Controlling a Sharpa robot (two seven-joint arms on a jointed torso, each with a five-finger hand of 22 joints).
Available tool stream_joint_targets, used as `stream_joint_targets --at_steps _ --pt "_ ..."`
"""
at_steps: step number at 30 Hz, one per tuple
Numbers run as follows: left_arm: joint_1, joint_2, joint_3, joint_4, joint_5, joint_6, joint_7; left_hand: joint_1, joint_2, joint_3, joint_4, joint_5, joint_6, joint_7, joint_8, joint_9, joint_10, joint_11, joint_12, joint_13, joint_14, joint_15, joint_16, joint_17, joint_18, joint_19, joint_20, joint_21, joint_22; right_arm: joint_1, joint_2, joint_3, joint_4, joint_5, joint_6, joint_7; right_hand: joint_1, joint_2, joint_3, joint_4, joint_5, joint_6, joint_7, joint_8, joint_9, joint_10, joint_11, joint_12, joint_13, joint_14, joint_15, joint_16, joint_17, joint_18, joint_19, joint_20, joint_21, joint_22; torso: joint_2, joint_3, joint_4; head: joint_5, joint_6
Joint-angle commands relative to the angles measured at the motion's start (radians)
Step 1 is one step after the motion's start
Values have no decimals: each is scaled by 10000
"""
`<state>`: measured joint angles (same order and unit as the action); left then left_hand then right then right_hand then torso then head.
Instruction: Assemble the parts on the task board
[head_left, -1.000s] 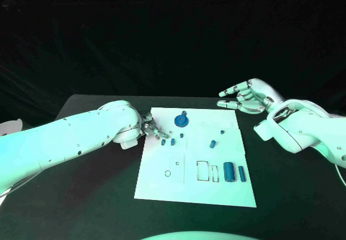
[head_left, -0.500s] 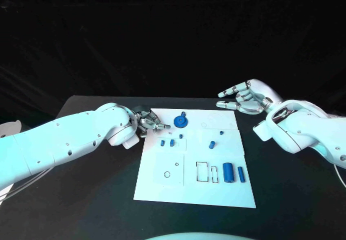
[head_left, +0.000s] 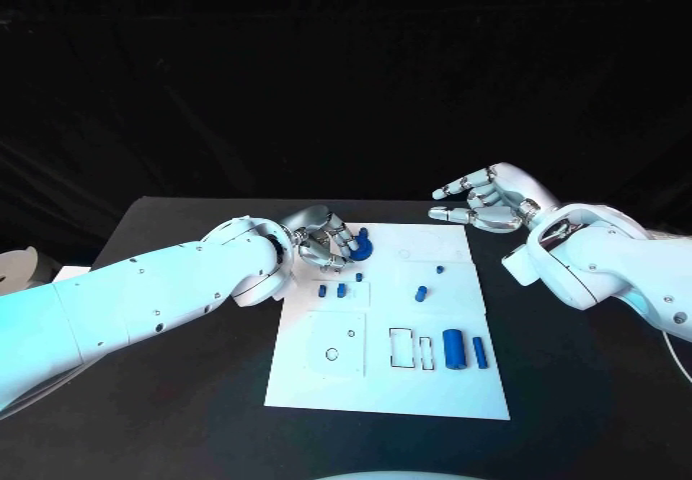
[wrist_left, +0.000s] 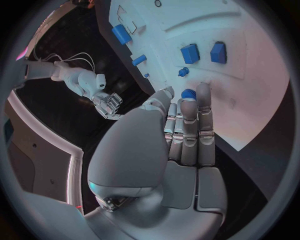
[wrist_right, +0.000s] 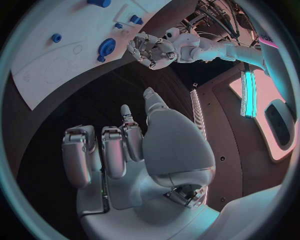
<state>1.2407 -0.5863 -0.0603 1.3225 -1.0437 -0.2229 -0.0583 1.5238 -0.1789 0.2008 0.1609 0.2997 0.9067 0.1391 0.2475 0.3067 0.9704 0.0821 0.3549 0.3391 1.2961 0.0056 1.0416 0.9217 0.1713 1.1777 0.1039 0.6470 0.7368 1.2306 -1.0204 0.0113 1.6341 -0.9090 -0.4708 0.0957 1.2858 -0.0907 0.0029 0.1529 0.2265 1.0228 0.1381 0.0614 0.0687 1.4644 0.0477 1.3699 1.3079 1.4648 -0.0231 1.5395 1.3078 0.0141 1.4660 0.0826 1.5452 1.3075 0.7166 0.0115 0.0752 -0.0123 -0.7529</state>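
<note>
Probably a lab: black-draped robot table (head_left: 173, 400).

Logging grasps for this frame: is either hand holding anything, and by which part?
Right hand: nothing. Left hand: cannot tell; its fingers are at a small blue part, no clear grasp.

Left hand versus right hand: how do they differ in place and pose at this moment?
The left hand is over the white board's far left corner, beside the round blue gear, fingers partly bent; the right hand hangs off the board beyond its far right corner, fingers apart and partly curled. The left fingertips are at a small blue part; the right holds nothing. Both are silver.
</note>
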Motion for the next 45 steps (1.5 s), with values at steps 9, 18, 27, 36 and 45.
stream_joint_targets --at_steps 9,18,27,36,45 --pt "-84 612 -17 -439 -3144 185 -158 -488 56 -575 21 -1225 706 -113 -453 -665 436 -99 -325 -973 2135 -168 3658 3816 -550 2519 -155 3957 3307 -5 31 0 4 -30 148 82 -43 94 -66 10 36 -16 -6 50 17 200 45 -59 1559 915 30 -33 2026 -16 770 35 -41 2147 12 10 -1 -58 21" --pt "-94 868 -16 -561 -3799 870 -838 -413 128 -508 -38 -1150 1101 -192 -605 -902 901 -183 -543 -1397 2177 -260 3563 3479 -741 2932 -254 4961 4234 -5 42 0 5 -30 149 86 -43 94 -66 10 36 -16 -6 50 17 200 45 -59 1559 915 30 -33 2026 -16 770 35 -41 2147 2 13 7 -91 -19" --pt "-97 1032 -16 -672 -3985 1349 -1093 -359 180 -366 -50 -1143 1340 -232 -677 -1017 1197 -228 -708 -1620 2180 -305 3524 3310 -776 3018 -298 5156 4422 -5 55 0 10 -30 152 91 -43 94 -66 10 36 -16 -6 50 17 200 45 -59 1559 915 30 -33 2026 -16 770 35 -41 2147 6 6 7 -90 -50" --pt "-114 1159 -18 -851 -4014 1248 -1071 -211 291 -60 -104 -1153 1532 -249 -774 -1137 1471 -261 -905 -1835 2194 -339 3571 3288 -776 3032 -332 5152 4436 -5 61 0 16 -30 147 91 -43 94 -66 10 36 -16 -6 50 17 200 45 -59 1559 915 30 -33 2026 -16 770 35 -41 2147 -1 11 11 -102 -62" --pt "-159 1330 -18 -1040 -4077 1256 -996 -113 317 377 -187 -1110 1727 -276 -867 -1248 1743 -300 -1110 -2025 2193 -368 3614 3262 -787 3042 -360 5200 4509 -5 80 1 17 -31 122 82 -15 120 -85 9 51 -13 -8 53 18 205 43 -49 1563 917 28 -32 2029 -17 773 34 -39 2152 0 16 4 -107 -81"
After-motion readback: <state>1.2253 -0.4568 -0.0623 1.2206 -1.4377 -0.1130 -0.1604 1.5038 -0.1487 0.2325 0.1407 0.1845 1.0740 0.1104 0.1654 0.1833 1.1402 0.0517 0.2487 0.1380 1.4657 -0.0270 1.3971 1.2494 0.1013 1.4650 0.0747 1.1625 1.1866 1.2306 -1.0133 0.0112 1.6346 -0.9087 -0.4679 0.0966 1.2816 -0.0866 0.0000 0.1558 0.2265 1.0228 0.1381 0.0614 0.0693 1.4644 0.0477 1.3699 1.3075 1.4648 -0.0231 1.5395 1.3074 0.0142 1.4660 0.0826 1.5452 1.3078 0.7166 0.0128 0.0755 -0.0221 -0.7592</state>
